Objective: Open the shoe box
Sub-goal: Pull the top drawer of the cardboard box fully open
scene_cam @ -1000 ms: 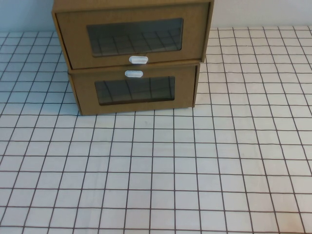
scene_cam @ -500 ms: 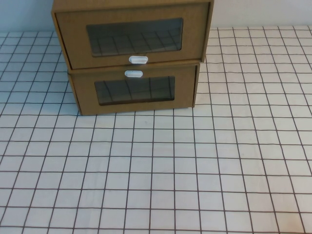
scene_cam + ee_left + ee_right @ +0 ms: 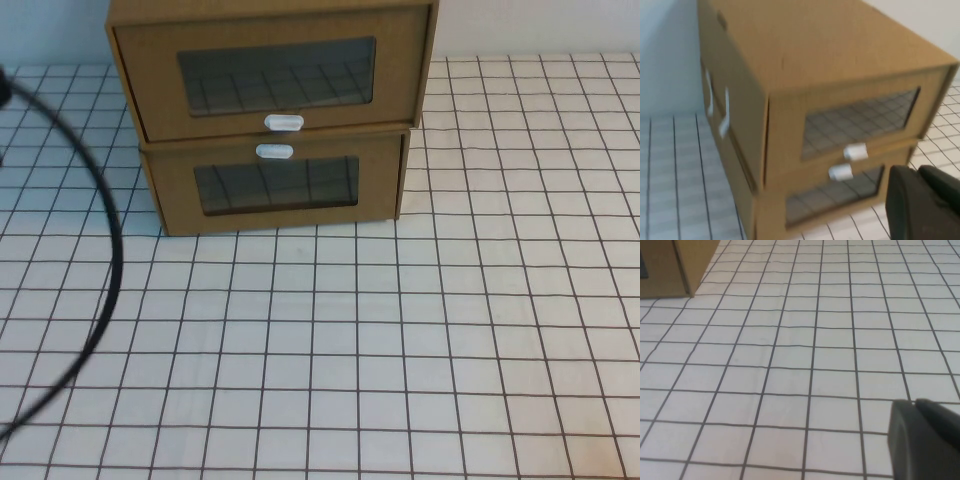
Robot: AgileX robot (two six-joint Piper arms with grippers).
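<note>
Both aloft — left gripper (image 3: 921, 200), right gripper (image 3: 921, 437)

Lighting: bright, even, diffuse; shadows soft.
The left wrist view is blurred across the shoe box (image 3: 830, 100); the left gripper (image 3: 920, 202) and right gripper (image 3: 920, 440) show as dark, unfocused shapes; the cable (image 3: 105, 250) is soft-edged.

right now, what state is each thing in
top box, closed
bottom box, closed, under the top one
left claw, shut, empty, short of the boxes
right claw, shut, empty, over the table
cable, hanging loose at the left
</note>
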